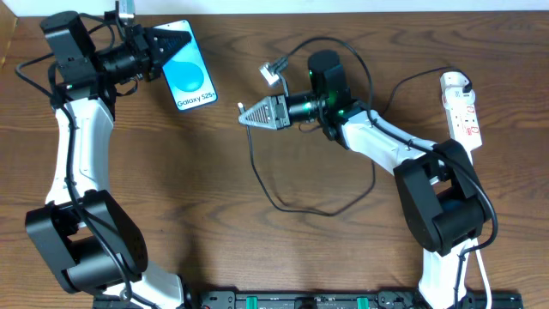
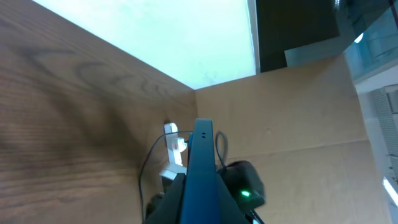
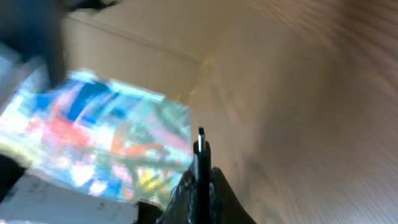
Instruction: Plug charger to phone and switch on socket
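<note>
The left end effector [image 1: 165, 53] is closed on the upper left edge of the phone [image 1: 190, 77]. It holds the phone near the far left part of the surface [image 1: 343, 266], close to the back edge, with the blue screen facing up to the overhead camera. In the left wrist view the phone [image 2: 202, 165] shows edge-on as a thin dark blade between the fingers. The right end effector [image 1: 244, 116] points left toward the phone, its fingers pinched tight on the small plug tip [image 3: 201, 148] of the charger, which sticks out just past the fingertips. The right wrist view is badly smeared, so little else can be told there. A strip of bare wood separates the two end effectors. The charger's thin black cable [image 1: 257, 176] drops from the right end effector and loops loosely across the middle of the surface. Its far end runs to the white socket [image 1: 461, 107]. The socket sits along the right edge, well apart from the phone. The front centre of the surface is open wood.
</note>
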{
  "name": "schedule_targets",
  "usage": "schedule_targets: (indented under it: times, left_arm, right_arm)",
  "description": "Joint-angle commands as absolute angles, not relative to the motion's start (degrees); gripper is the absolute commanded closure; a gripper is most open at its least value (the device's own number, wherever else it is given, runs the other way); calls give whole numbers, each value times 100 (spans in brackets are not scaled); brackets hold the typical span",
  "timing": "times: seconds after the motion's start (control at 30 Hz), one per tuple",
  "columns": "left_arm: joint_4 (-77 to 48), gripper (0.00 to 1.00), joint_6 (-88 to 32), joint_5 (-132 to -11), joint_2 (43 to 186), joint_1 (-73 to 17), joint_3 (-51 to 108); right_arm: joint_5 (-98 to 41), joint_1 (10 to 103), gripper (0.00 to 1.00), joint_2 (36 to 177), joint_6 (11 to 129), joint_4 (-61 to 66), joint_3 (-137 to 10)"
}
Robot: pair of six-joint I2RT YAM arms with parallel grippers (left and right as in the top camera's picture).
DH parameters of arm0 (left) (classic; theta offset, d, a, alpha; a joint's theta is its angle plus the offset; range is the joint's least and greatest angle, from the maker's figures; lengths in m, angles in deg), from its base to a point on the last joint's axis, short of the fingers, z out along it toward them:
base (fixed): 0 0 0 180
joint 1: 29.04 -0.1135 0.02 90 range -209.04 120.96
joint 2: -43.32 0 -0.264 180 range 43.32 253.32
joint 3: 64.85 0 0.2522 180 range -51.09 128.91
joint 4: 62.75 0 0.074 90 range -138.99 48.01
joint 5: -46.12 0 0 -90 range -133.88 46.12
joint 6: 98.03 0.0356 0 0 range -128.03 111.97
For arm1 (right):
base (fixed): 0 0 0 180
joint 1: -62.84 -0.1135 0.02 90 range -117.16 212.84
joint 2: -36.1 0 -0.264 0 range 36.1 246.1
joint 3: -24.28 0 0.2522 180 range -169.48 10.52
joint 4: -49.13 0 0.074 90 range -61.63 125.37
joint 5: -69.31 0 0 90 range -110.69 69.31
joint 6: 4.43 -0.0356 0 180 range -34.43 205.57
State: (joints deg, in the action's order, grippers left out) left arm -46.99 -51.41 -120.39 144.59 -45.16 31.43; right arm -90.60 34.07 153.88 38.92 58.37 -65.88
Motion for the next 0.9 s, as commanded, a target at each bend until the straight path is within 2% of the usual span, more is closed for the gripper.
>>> schedule_targets:
  times: [0.0,0.13,0.53,0.73,0.87]
  left_arm:
    - [-4900,93,-5337,-12078,14405,-4551,3152]
    - [-5287,93,-5696,-12120,14405,-4551,3152]
    - [-7650,93,-7584,-12096,14405,-4531,3152]
    - [-7764,92,-7729,-12032,14405,-4527,3152]
    - [-7764,93,-7781,-12017,14405,-4369,3152]
  right_arm:
    - [-9674,3315,99,15397,2622,6851,-6605]
    - [-9523,3276,99,15397,2045,7852,-6605]
    - [-9464,3273,99,15397,1286,8589,-6605]
    - [-9473,3273,99,15397,585,10009,-6605]
    - [-9475,3273,99,15397,303,10444,-6605]
